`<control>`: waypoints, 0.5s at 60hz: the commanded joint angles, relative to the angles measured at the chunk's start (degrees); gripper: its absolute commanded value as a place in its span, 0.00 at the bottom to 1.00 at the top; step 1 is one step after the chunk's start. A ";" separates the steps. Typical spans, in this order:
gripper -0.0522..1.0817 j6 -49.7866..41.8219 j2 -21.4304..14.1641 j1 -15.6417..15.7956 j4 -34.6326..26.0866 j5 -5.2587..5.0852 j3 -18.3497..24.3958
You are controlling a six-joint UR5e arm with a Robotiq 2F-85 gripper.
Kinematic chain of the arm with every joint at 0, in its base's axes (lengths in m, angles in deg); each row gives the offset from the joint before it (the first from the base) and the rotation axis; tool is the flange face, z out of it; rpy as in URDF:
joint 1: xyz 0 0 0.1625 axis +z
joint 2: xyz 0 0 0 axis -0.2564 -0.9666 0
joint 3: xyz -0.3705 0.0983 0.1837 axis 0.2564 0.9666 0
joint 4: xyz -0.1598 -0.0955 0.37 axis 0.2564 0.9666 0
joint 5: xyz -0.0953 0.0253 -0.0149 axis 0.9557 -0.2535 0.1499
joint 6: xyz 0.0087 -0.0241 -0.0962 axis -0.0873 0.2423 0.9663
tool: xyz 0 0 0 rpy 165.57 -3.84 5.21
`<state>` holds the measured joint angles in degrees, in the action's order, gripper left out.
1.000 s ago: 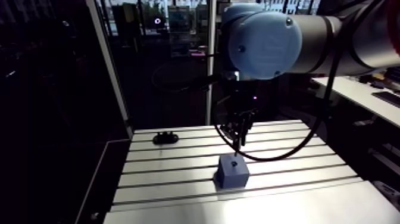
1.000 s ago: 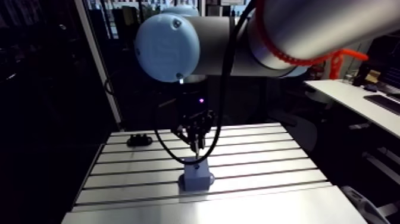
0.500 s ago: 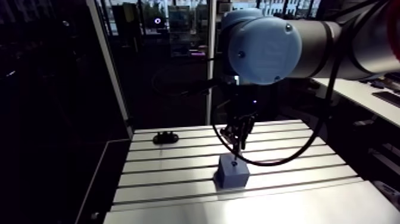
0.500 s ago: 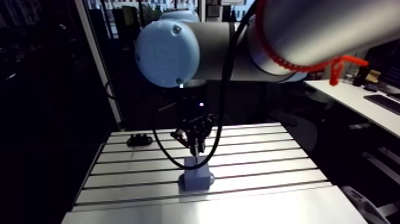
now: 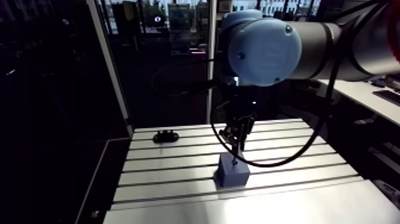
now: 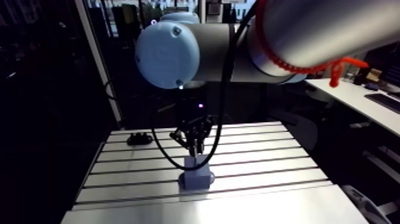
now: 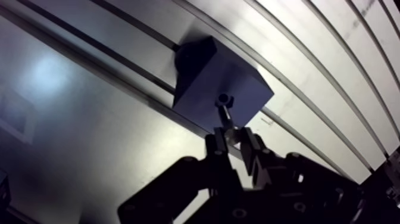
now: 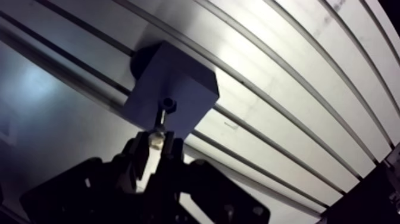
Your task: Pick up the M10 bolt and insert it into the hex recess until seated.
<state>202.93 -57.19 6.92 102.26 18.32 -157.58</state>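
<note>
A dark grey block (image 7: 199, 74) sits on the slotted table (image 7: 309, 65), with a small hex recess (image 8: 169, 104) in its top face. My gripper (image 7: 233, 138) hangs straight above the block and is shut on the M10 bolt (image 7: 226, 114). The thin shaft of the bolt points down from between the fingers. Its lower end meets the recess, but I cannot tell how deep it sits. In the arm view the gripper (image 5: 237, 142) stands just over the block (image 5: 232, 173) near the table's middle.
A small black part (image 5: 165, 137) lies at the back left of the table. Dark T-slots (image 7: 286, 128) run across the table on both sides of the block. The table's front edge is close in front of the block.
The gripper has come down a little with the bolt, bringing the bolt's lower end onto the block's recess. The block has not moved.
</note>
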 commanded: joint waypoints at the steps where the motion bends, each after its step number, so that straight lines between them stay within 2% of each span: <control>1: 0.94 0.04 0.30 -0.06 0.57 -0.16 -0.01; 30: 0.94 0.30 0.49 -0.06 0.68 -0.16 -0.01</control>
<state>203.10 -56.74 6.86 102.89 18.17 -157.57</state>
